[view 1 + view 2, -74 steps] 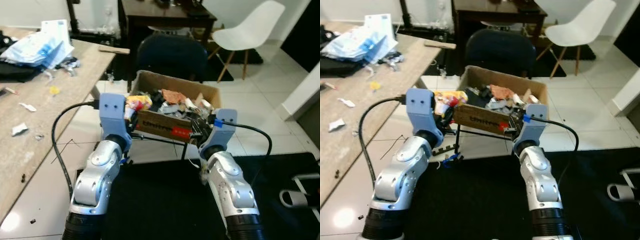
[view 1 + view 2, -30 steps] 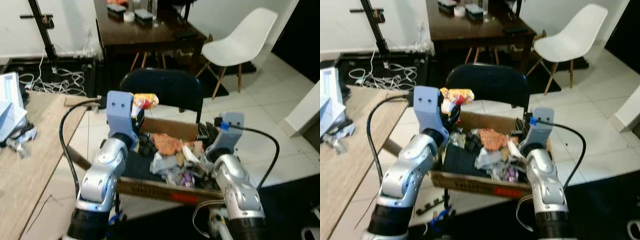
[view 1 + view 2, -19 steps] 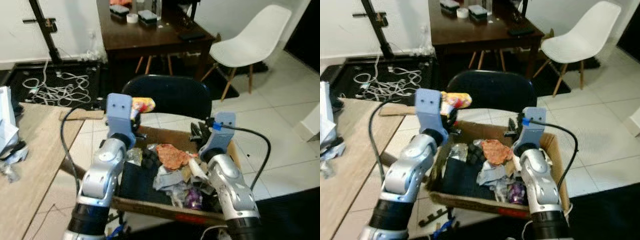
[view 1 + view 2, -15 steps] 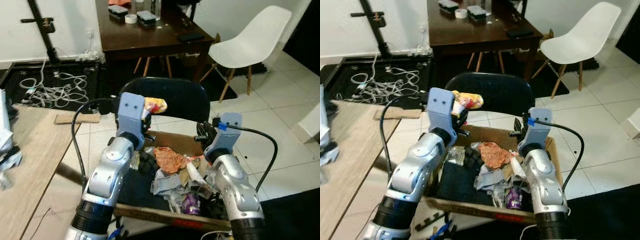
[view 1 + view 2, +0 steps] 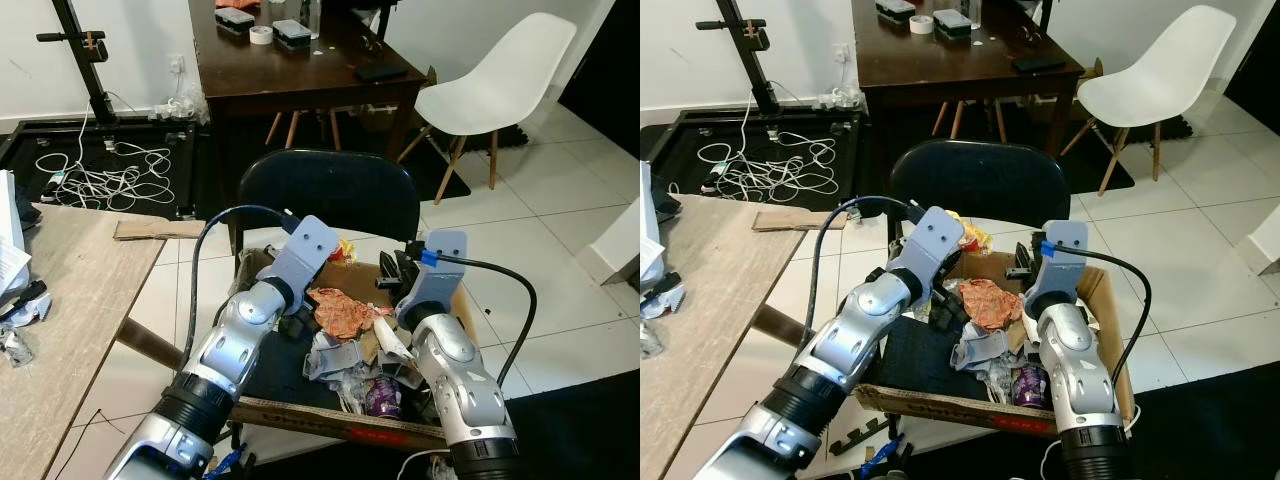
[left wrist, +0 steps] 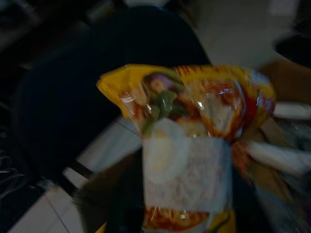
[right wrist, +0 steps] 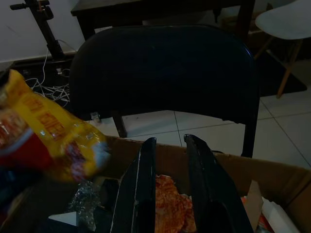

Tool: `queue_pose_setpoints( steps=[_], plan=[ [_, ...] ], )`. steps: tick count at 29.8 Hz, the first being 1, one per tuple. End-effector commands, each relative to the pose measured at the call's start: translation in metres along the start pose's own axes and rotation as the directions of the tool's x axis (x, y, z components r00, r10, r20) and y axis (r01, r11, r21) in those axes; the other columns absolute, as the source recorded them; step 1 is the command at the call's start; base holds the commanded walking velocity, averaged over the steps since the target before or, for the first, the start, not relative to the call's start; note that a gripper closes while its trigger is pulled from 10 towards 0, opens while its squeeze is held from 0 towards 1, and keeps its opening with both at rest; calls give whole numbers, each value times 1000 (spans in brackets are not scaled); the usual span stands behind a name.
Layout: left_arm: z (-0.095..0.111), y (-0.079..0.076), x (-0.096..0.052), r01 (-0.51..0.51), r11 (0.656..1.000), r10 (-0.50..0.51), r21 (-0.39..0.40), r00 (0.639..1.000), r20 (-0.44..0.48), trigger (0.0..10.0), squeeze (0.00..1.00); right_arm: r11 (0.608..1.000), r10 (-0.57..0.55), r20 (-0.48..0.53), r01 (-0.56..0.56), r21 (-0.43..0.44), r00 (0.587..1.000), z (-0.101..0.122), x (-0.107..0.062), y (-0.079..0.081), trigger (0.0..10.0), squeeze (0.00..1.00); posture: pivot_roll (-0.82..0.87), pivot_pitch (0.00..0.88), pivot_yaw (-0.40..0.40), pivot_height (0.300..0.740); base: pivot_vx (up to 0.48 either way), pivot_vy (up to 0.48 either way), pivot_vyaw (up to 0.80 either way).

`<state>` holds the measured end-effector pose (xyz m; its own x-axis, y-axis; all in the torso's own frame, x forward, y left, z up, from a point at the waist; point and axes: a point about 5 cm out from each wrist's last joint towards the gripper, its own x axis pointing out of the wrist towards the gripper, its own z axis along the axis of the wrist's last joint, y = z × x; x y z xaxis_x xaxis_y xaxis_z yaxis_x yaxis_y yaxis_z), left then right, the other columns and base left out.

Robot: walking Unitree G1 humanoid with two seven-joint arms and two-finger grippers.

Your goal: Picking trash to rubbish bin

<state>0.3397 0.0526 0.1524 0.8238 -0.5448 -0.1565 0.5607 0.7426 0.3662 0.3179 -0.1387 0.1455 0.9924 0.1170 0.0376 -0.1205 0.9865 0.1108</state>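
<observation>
Cardboard box [image 5: 1110, 330] serving as bin, on seat of black chair [image 5: 980, 195], already packed with trash. Left gripper [image 5: 335, 250] over box's far edge, clamped on yellow noodle packet [image 6: 187, 141], packet above the rim. Right gripper [image 7: 170, 189] above box interior, fingers nearly together, empty. Step judged: dropping packet in. Next calls for releasing left fingers with packet well inside the walls, not over the back rim.
</observation>
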Motion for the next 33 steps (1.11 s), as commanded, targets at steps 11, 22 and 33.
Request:
queue_pose_setpoints(
  steps=[11,22,33],
  plan=[
    [23,4,3,-26,989,48,-142,987,153,10000,0,1000,-25,-31,25,6,999,-7,-3,-4,10000,0,133,133,22,740,0,0,0],
    [31,-6,-7,107,981,-68,-161,971,229,10000,0,1000,0,-32,1,9,999,-8,0,2,10000,0,145,118,10,740,0,0,0],
    [33,-3,-13,70,960,11,-271,958,287,10000,0,1000,1,-26,-1,8,1000,-6,3,1,10000,0,140,88,9,740,0,0,0]
  ],
)
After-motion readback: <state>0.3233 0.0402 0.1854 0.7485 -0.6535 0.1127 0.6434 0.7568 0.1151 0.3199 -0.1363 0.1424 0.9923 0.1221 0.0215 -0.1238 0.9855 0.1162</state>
